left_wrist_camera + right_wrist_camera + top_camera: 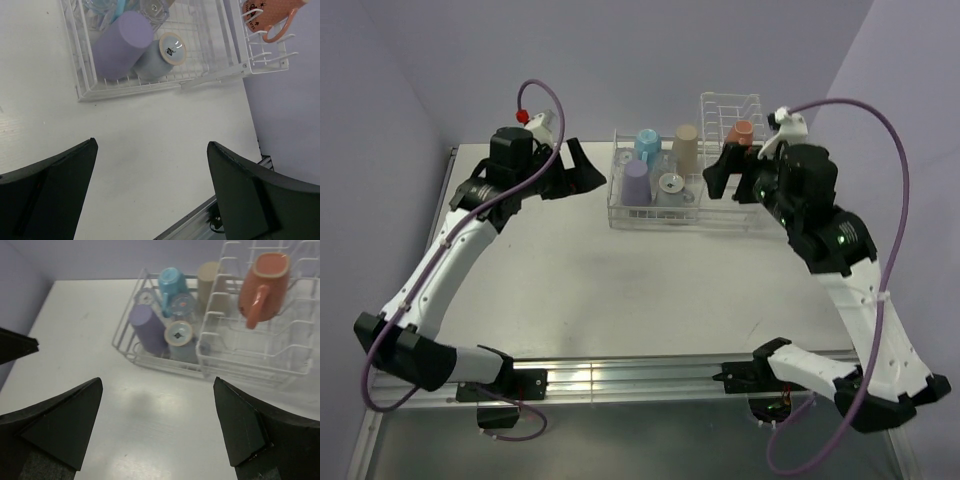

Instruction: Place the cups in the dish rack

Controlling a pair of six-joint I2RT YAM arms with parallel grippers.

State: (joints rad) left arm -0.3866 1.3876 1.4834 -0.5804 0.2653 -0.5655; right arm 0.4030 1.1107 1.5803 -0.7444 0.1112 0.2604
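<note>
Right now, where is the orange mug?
In the top view, the orange mug sits among the upright dividers at the right end of the dish rack, just right of the tan cup.

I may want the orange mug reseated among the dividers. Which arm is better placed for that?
The right. The right gripper hangs open close by the divider section of the rack, where the orange mug sits. The left gripper, also open, is off the rack's opposite end.
</note>
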